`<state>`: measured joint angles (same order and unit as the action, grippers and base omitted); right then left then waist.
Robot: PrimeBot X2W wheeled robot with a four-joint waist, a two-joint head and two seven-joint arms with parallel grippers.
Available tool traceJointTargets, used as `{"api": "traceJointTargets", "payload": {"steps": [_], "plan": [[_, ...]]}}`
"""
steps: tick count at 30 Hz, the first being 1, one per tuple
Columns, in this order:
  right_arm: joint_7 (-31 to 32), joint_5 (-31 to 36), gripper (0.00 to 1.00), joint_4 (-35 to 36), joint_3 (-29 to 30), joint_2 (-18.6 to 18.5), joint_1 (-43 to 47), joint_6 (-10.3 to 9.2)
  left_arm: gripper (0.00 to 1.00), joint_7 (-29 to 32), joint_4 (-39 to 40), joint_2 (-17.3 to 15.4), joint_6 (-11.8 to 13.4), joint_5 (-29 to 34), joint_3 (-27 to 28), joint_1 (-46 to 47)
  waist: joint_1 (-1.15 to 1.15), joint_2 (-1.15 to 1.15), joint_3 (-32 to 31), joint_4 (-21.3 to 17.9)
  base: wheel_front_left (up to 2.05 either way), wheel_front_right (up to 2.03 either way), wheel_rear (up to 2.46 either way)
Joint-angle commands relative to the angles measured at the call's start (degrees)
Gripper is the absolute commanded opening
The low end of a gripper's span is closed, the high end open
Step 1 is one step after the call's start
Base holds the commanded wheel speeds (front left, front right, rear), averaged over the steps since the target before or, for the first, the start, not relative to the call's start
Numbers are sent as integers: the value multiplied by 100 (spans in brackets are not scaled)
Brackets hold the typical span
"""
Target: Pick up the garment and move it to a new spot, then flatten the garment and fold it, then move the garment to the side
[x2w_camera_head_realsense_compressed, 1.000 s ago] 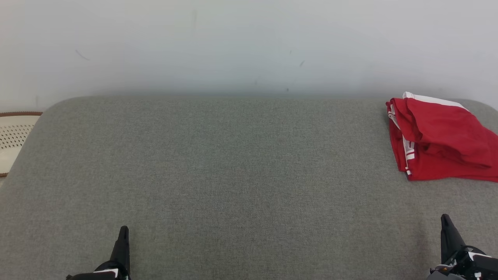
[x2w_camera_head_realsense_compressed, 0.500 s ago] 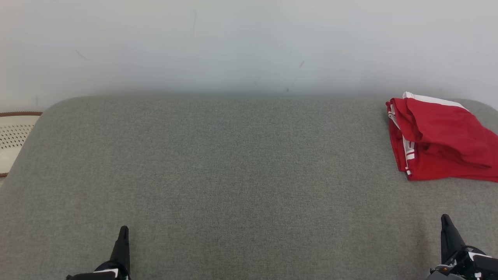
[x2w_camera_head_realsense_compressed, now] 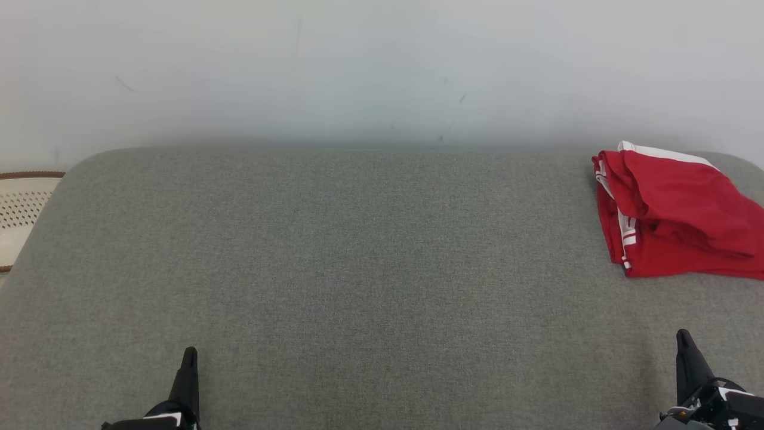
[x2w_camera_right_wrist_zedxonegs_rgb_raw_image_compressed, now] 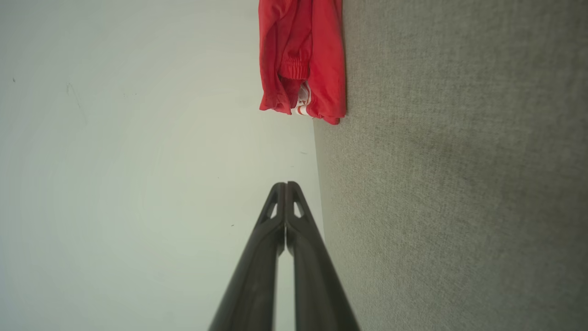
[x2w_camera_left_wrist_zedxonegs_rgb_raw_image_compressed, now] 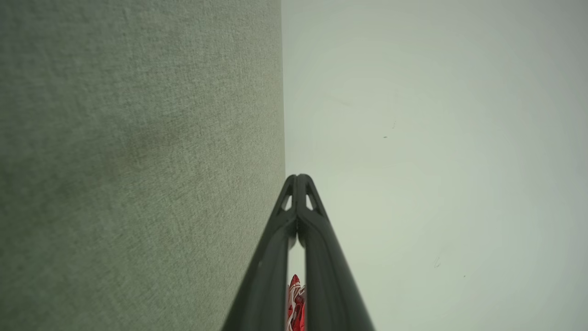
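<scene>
Garment: red with white stripes, loose folded heap straight ahead of right gripper, well apart from it, at far edge of grey pad. Way off to right of left gripper. Both grippers bare, fingers pressed together tip to tip, holding nothing. Probably shorts, elastic band peeking out in right wrist view, hard to be sure. Fabric looks thin, soft, light, floppy, so likely sags and slides open when lifted. I'd pinch nearest hem through all layers, not just slick top layer.
</scene>
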<state>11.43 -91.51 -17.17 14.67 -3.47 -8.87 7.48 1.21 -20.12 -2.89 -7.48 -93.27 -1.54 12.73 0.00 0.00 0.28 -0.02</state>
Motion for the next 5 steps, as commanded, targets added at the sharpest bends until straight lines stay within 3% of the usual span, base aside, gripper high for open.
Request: {"api": "traceJointTargets", "payload": {"steps": [1,5], "plan": [[23,39,0,10,2,13,-43,2,0,17,-15,4,-15,-40,16,-5,0,0,0,0,0,0,0],[19,44,0,11,5,15,-44,2,0,17,-14,4,-15,-41,16,-5,0,0,0,0,0,0,0]]}}
